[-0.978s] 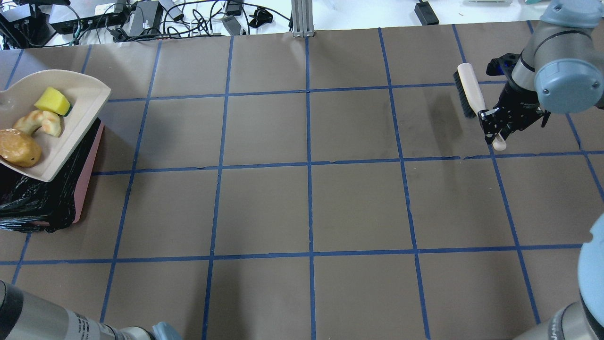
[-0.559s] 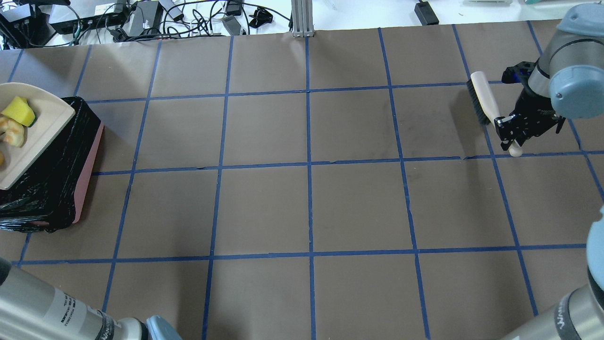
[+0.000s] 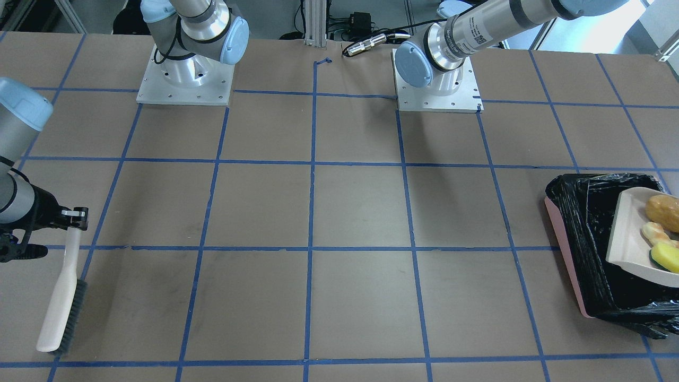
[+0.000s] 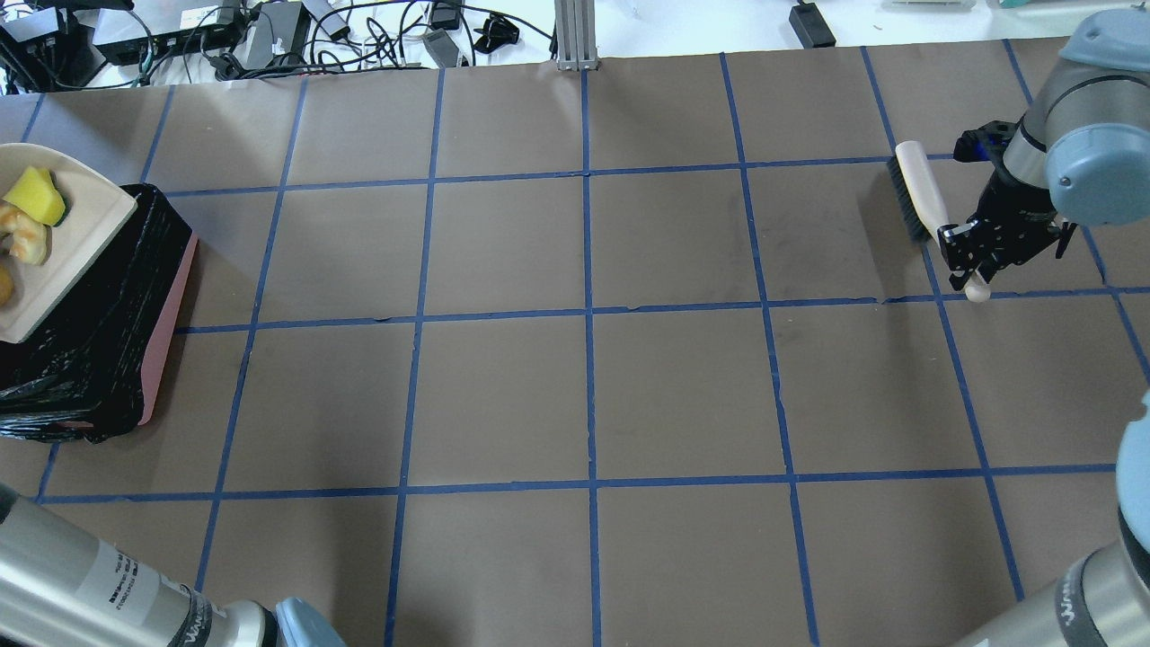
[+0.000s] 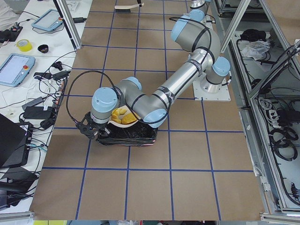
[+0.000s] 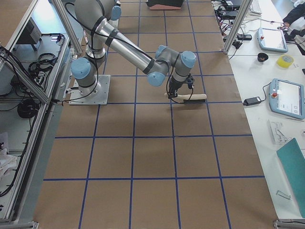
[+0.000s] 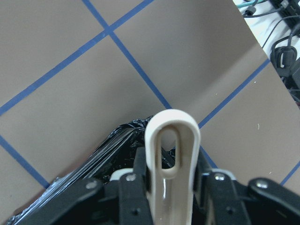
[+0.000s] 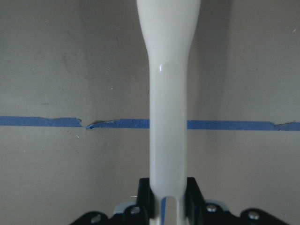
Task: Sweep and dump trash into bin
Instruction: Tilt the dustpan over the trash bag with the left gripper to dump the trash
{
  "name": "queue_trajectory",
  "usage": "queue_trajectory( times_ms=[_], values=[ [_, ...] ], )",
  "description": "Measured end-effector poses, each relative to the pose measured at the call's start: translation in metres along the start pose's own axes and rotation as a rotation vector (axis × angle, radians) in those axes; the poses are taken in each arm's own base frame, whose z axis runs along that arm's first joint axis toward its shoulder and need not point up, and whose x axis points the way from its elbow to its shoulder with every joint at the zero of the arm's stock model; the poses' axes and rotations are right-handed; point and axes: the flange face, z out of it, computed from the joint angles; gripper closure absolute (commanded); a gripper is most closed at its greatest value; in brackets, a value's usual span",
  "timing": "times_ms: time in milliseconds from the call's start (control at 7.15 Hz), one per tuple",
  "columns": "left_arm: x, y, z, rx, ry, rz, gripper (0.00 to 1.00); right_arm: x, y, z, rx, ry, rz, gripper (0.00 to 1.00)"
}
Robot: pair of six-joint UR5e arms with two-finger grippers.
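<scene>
Your left gripper point(image 7: 171, 182) clamps the dustpan point(image 4: 76, 244) handle, trash point(image 4: 25, 238) aboard, above the bin point(image 4: 117, 314) at 9 o'clock. Your right gripper point(image 4: 966, 253) clamps the brush point(image 4: 916, 184) at 2 o'clock; cables point(image 4: 359, 36) lie at 11 o'clock.

The left arm point(image 3: 498, 18) and right arm point(image 3: 197, 21) are silver-grey tubes joined by rounded housings with pale blue caps. Each stands on a square bare-metal base plate point(image 3: 184, 85) dotted with screw holes. The left arm's tube carries a white printed label point(image 4: 112, 580) and a black band. The left gripper point(image 7: 171, 164) and right gripper point(image 8: 166, 187) are matte black with small silver screws. A black cable point(image 5: 93, 71) loops at the left wrist.
</scene>
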Motion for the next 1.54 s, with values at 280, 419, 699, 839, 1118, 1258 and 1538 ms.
queue_trajectory(
  times_ms=[280, 419, 699, 839, 1118, 1258, 1538],
  values=[
    [0.007, -0.005, -0.004, 0.046, 0.073, 0.082, 1.0, 0.0, 0.0, 0.001, -0.004, -0.002, -0.001, 0.35],
    [0.013, -0.006, -0.007, 0.071, 0.134, 0.141, 1.0, -0.001, 0.0, 0.003, -0.007, -0.003, -0.003, 0.28],
    [0.019, -0.006, -0.01, 0.121, 0.263, 0.251, 1.0, -0.001, 0.001, 0.005, -0.011, -0.005, -0.003, 0.23],
    [0.021, -0.005, -0.018, 0.15, 0.322, 0.308, 1.0, -0.001, 0.001, 0.005, -0.011, -0.004, -0.003, 0.19],
    [0.023, 0.0, -0.037, 0.206, 0.446, 0.421, 1.0, -0.001, 0.004, -0.008, 0.011, 0.006, 0.002, 0.01],
    [0.021, 0.006, -0.042, 0.235, 0.489, 0.479, 1.0, -0.002, 0.011, -0.03, 0.035, 0.017, 0.002, 0.0],
    [0.016, 0.025, -0.052, 0.305, 0.569, 0.572, 1.0, -0.009, 0.044, -0.099, 0.058, 0.031, 0.003, 0.0]
  ],
)
